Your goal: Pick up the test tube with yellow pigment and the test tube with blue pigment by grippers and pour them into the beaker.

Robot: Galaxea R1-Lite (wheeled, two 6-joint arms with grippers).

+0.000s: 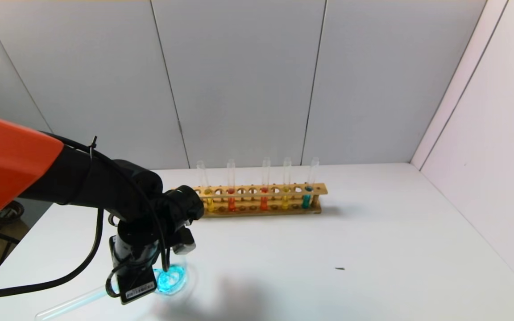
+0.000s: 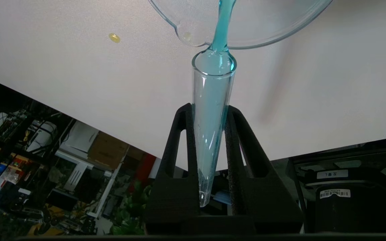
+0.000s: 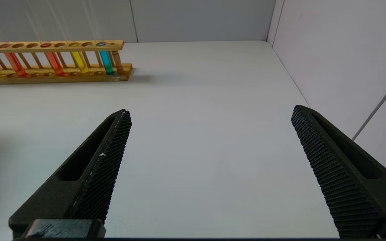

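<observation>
While the right hand (image 3: 209, 134) just hangs wide open over bare tabletop (image 1: 373, 249), the left hand (image 2: 209, 113) is clamped on the test tube with blue pigment (image 2: 211, 117), tipped with its mouth at the beaker (image 1: 172, 278) rim, near the tabletop's front-left edge, blue liquid streaming in.

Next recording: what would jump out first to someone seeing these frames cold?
The teal-blue stream: the left pincer, low at the table's near left, is shut on a tilted test tube pouring blue liquid into the beaker. Behind it, along the back wall, a wooden rack shows yellow, orange-red and blue tubes. The right pincer hangs open over bare table, holding nothing.
</observation>
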